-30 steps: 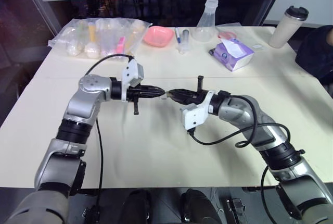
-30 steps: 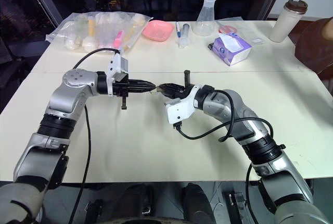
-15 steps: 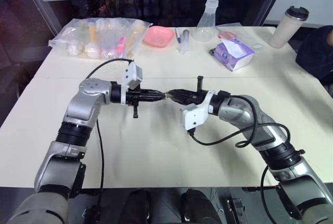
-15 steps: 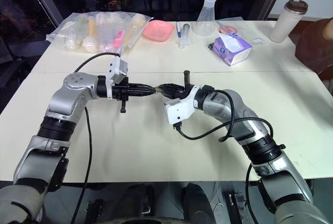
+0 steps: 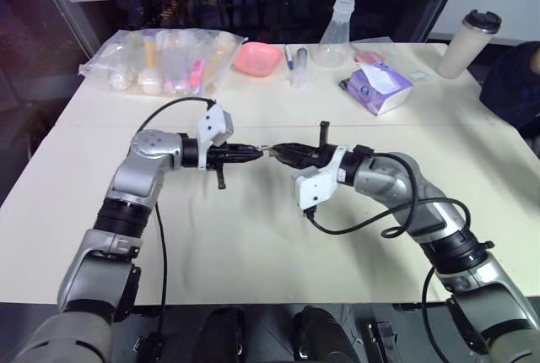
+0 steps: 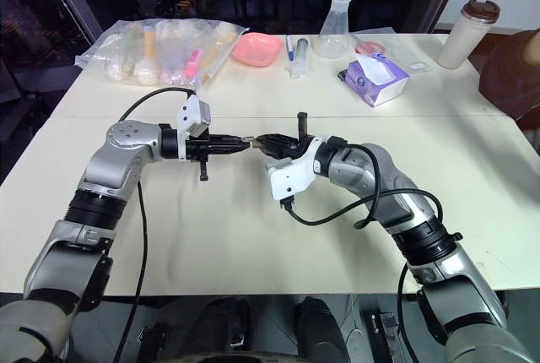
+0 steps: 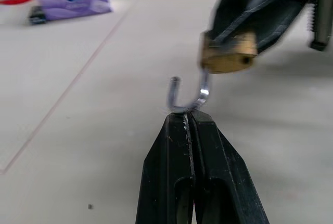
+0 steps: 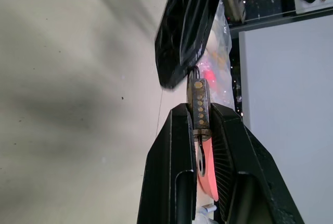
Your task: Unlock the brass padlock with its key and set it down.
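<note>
Brass padlock (image 7: 229, 52) sits mid-air over the counter (image 5: 253, 236), body clamped in right pincer (image 8: 200, 125), left pincer (image 7: 186, 117) shut on its sprung shackle — tiny, rigid, probably slick; grip the flat sides.

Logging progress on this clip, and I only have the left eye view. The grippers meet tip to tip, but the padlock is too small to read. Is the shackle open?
Observer: Yes. In the left wrist view one end of the shackle is free of the padlock, so it hangs as an open hook.
Operator: Who holds what?
Observer: The left gripper is shut on the shackle's bend, and the right gripper clamps the brass body.
Operator: And the key?
Observer: The right wrist view shows the key at the end of the body away from the shackle, between the right fingers.
</note>
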Available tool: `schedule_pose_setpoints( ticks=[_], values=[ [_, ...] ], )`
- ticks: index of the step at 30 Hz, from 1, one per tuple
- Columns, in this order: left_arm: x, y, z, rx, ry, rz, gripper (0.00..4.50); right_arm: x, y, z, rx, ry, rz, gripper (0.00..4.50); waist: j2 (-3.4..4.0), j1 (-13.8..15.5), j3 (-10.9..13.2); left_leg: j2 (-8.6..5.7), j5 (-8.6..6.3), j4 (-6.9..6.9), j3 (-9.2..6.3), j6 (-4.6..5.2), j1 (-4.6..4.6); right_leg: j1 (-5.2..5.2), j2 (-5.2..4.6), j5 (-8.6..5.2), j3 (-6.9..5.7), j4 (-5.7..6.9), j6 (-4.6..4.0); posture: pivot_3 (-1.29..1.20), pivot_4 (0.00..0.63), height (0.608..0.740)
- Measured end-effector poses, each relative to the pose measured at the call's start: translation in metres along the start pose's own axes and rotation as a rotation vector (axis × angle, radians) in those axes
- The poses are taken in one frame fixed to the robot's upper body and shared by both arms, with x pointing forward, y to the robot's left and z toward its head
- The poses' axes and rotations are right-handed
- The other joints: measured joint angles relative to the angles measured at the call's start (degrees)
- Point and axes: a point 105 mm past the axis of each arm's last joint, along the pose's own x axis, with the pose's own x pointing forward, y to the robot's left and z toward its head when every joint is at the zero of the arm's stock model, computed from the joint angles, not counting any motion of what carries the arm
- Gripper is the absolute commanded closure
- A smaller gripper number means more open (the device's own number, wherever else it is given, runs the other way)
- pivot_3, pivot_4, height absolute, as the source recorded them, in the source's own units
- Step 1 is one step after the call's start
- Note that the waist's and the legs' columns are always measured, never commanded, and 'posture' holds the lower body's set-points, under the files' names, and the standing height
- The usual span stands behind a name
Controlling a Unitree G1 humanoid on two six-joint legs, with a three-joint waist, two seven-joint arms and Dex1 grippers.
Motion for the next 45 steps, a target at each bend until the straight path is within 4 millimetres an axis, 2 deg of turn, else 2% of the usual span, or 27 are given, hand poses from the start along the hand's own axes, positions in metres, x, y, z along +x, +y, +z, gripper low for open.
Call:
schedule_pose_setpoints(
  ticks=[3,5,10,12,17,19,23,25,28,32,37,38,45],
  values=[
    [-0.004,0.001,0.002,0.005,0.000,-0.003,4.45,0.002,0.001,0.002,0.032,-0.013,-0.013,4.50,0.00,-0.14,0.00,0.02,0.00,-0.02,-0.01,0.00,0.01,0.00,0.02,0.00,0.00,0.00,0.00,0.00,0.150,0.715],
    [-0.014,-0.001,-0.003,0.005,0.035,-0.017,4.45,0.006,0.011,-0.001,0.082,-0.009,-0.013,4.50,0.00,-0.36,0.00,0.03,0.00,-0.03,0.02,0.00,0.04,0.00,0.04,0.00,0.02,0.00,0.00,0.00,0.150,0.715],
    [-0.040,-0.006,-0.033,-0.034,0.149,-0.006,4.45,0.015,0.044,-0.029,0.169,0.076,0.031,4.50,0.00,-0.33,0.00,0.03,0.00,-0.04,0.05,0.00,0.06,0.00,0.04,0.00,0.01,0.02,0.00,0.00,0.150,0.715],
    [-0.045,-0.008,-0.037,-0.061,0.162,0.002,4.45,0.018,0.051,-0.040,0.182,0.107,0.039,4.50,0.00,0.04,0.00,0.02,0.00,-0.02,0.05,0.00,0.04,0.00,0.01,0.00,0.00,0.02,0.00,0.00,0.150,0.715],
    [-0.046,-0.007,-0.019,-0.055,0.112,0.028,4.45,0.025,0.054,-0.048,0.215,0.115,0.025,4.50,0.00,-0.01,0.00,0.01,0.00,-0.02,0.04,-0.01,0.03,0.01,-0.01,0.00,0.02,0.01,0.00,0.00,0.150,0.715],
    [-0.046,-0.009,-0.017,-0.052,0.105,0.035,4.45,0.030,0.059,-0.047,0.303,0.111,0.024,4.50,0.00,-0.23,0.00,0.04,0.00,-0.03,0.03,-0.01,0.05,0.02,0.01,0.00,0.02,0.02,0.00,0.00,0.150,0.715],
    [-0.043,-0.013,-0.017,-0.060,0.100,0.045,4.45,0.030,0.082,-0.045,0.478,0.116,0.101,4.50,0.00,-0.34,0.00,0.05,0.00,-0.05,0.04,-0.01,0.05,0.00,0.01,0.00,0.02,0.03,0.00,0.00,0.150,0.715],
    [-0.044,-0.013,-0.019,-0.071,0.100,0.051,4.50,0.027,0.088,-0.047,0.517,0.133,0.129,3.53,0.00,-0.18,0.00,0.04,0.00,-0.04,0.04,0.00,0.05,0.02,-0.01,0.00,0.02,0.02,0.00,0.00,0.150,0.715],
    [-0.044,-0.013,-0.018,-0.075,0.097,0.061,4.50,0.025,0.081,-0.044,0.514,0.121,0.126,2.16,0.00,-0.17,0.00,0.04,-0.01,-0.03,0.03,0.01,0.05,0.02,-0.01,0.00,0.02,0.02,0.00,0.00,0.150,0.715],
    [-0.044,-0.014,-0.017,-0.088,0.088,0.063,4.50,0.013,0.076,-0.040,0.499,0.119,0.143,0.06,0.00,-0.04,0.00,0.03,-0.02,-0.04,0.03,0.03,0.05,0.02,-0.01,0.00,0.02,0.02,0.00,0.00,0.150,0.715],
    [-0.053,-0.021,-0.018,-0.119,0.090,0.076,4.50,-0.029,0.081,-0.028,0.523,0.126,0.263,0.02,0.00,0.11,0.00,0.04,-0.20,-0.04,-0.02,0.34,0.04,0.04,-0.04,0.00,0.01,-0.01,0.00,0.00,0.150,0.715],
    [-0.055,-0.020,-0.018,-0.115,0.093,0.081,4.50,-0.032,0.081,-0.027,0.535,0.128,0.272,0.02,0.00,0.08,0.00,0.04,-0.20,-0.04,-0.01,0.34,0.05,0.05,-0.03,0.00,0.01,0.00,-0.01,0.00,0.150,0.715],
    [-0.060,-0.022,-0.013,-0.089,0.093,0.089,4.50,-0.059,0.047,-0.024,0.682,0.153,0.235,0.02,0.00,0.06,0.00,0.05,-0.20,-0.05,0.00,0.35,0.19,0.15,-0.02,0.01,0.02,0.03,-0.01,0.00,0.150,0.715]
  ],
)
